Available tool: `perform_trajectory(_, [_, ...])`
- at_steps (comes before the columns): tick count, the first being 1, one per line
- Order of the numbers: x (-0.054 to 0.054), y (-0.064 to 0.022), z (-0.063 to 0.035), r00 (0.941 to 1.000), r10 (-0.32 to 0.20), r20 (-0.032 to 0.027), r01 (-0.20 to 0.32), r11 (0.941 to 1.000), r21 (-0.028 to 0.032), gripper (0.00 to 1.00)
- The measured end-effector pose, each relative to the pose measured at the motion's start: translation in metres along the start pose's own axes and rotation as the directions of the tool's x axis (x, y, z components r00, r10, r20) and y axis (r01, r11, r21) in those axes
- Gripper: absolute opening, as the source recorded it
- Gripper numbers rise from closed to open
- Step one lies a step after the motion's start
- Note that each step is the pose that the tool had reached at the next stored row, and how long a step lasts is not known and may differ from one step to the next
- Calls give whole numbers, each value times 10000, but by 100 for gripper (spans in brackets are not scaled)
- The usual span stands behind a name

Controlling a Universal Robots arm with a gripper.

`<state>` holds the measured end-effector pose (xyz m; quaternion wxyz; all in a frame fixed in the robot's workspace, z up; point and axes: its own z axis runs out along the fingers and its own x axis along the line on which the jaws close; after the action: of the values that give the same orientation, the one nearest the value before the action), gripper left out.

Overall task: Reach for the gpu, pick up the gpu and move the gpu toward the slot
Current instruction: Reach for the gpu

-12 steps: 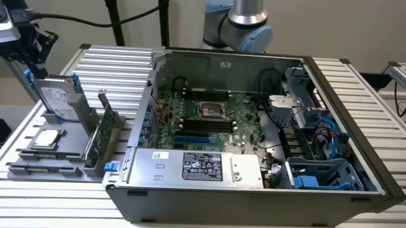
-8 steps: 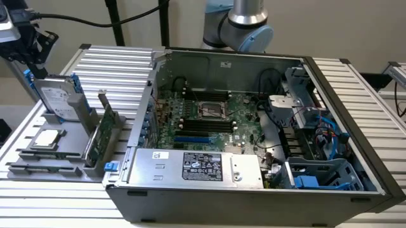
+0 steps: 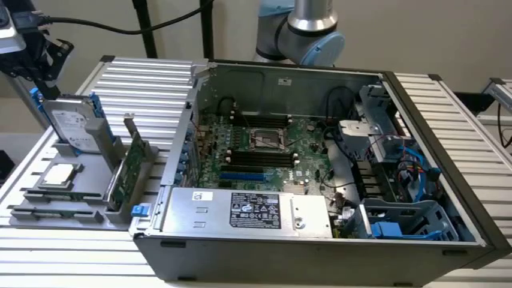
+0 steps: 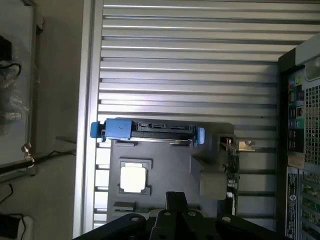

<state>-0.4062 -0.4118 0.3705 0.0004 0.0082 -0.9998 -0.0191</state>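
1 thin green circuit-board gpu point(image 3: 128, 165) with a silver end bracket stands on edge in a grey plastic tray point(image 3: 80, 214). The tray lies just beside the open dark metal computer case point(image 3: 320, 255), on the exterior view's left. It also holds 1 silver hard drive with blue side rails point(image 3: 71, 123) and 1 small square silver chip point(image 3: 60, 174). In the wrist view the black gripper point(image 4: 176, 199) hangs above the tray, jaws pressed together, holding nothing, clear of the gpu.

Green gpu point(image 3: 127, 173); blue-railed silver hard drive point(image 3: 71, 125); grey tray point(image 3: 28, 180); ribbed silver table point(image 3: 144, 78)
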Motion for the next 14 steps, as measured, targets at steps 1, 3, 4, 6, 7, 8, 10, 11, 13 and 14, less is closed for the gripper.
perform_trajectory(1, [0, 0, 0, 10000, 0, 0, 0, 10000, 0, 11])
perform_trajectory(3, [-12, -3, -1, 10000, 0, -2, 0, 10000, 1, 11])
perform_trajectory(4, [-34, -6, 1, 10000, 1, 1, -1, 10000, 0, 11])
perform_trajectory(6, [-122, -27, 1, 10000, 0, -1, 0, 10000, 0, 11])
perform_trajectory(7, [-169, -39, 3, 10000, 0, 1, 0, 10000, -1, 11])
perform_trajectory(8, [-210, -52, 6, 10000, 1, 0, -1, 10000, 0, 11])
perform_trajectory(10, [-284, -79, 17, 10000, 0, 0, 0, 10000, 3, 11])
perform_trajectory(11, [-316, -90, 24, 10000, 0, 1, 0, 10000, 7, 11])
perform_trajectory(13, [-371, -110, 46, 10000, 0, 19, 0, 10000, 23, 11])
perform_trajectory(14, [-397, -119, 57, 10000, 0, 29, 0, 10000, 34, 11])
